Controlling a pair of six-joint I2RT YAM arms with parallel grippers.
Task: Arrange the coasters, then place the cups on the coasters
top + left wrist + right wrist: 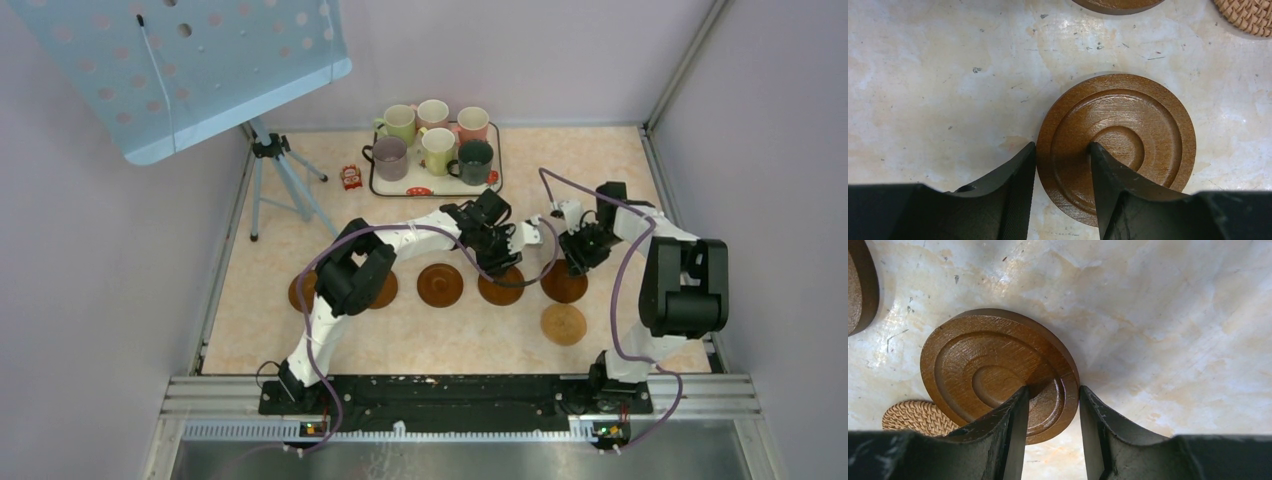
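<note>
Five brown coasters lie in a row across the table's middle, from the leftmost coaster (303, 290) rightwards, and a tan woven coaster (564, 324) lies nearer. My left gripper (500, 262) (1063, 146) stands open astride the back rim of the fourth coaster (501, 287) (1128, 130), which lies flat. My right gripper (577, 262) (1054, 388) is part open astride the right rim of the fifth coaster (564, 284) (983, 360). Several cups (437, 148) stand on the white tray (437, 191) at the back.
A tripod (275, 170) with a blue perforated board stands at the back left. A small red object (351, 177) lies left of the tray. The woven coaster (918, 417) lies close beside the fifth one. Walls close in both sides.
</note>
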